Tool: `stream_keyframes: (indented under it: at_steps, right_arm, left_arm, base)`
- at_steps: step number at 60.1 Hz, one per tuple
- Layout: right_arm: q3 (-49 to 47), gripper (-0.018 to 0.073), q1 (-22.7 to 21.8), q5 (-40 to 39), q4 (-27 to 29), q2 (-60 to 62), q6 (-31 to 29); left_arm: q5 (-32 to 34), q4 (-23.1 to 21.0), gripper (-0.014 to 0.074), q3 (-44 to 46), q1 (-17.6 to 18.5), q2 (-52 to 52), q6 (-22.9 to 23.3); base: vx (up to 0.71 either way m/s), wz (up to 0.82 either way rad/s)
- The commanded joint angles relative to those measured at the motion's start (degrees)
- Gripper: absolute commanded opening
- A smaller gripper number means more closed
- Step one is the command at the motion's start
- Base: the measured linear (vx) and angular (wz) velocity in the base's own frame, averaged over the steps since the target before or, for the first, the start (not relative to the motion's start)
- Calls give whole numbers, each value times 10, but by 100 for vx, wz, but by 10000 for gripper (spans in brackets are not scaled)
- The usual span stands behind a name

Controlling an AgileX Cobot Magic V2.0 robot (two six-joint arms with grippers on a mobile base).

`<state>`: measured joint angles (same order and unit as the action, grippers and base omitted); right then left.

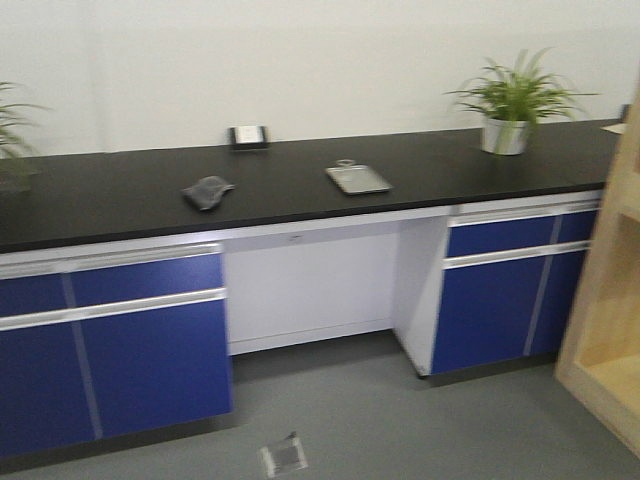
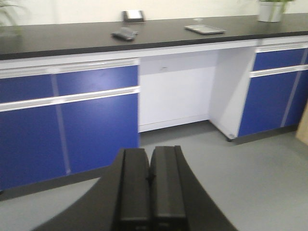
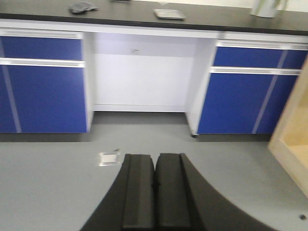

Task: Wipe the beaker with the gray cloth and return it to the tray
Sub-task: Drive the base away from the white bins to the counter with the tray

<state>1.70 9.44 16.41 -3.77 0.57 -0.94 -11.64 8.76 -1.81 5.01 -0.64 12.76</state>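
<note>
The gray cloth (image 1: 207,191) lies crumpled on the black counter, left of centre. The silvery tray (image 1: 358,179) lies flat on the counter to its right. A small clear beaker (image 1: 346,163) shows faintly at the tray's far end, blurred. The left wrist view shows the cloth (image 2: 124,34) and the tray (image 2: 205,29) far ahead. The right wrist view shows the cloth (image 3: 82,7) and the tray (image 3: 169,14) at the top. My left gripper (image 2: 149,151) and right gripper (image 3: 155,156) are both shut and empty, high over the grey floor, far from the counter.
The black counter (image 1: 120,190) tops blue cabinets (image 1: 110,340) with an open white knee space in the middle. A potted plant (image 1: 510,110) stands at the right and a small black box (image 1: 248,136) at the wall. A wooden shelf (image 1: 610,330) stands at the right. A floor socket (image 1: 283,455) is set in the floor.
</note>
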Motion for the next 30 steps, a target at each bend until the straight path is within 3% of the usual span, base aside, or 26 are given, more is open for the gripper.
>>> stream_keyframes:
  at_steps: [1,13,30]
  right_arm:
    - [9,-8,-1,-46,-5,6,-3]
    - [9,-8,-1,-46,-5,6,-3]
    - [9,-8,-1,-46,-5,6,-3]
  left_arm:
    - [46,-4,-6,8,-1,-8,4]
    - [46,-4,-6,8,-1,-8,4]
    - [46,-4,-6,8,-1,-8,4]
  base:
    - [29,-62]
    - [33,-47]
    - [41,-18]
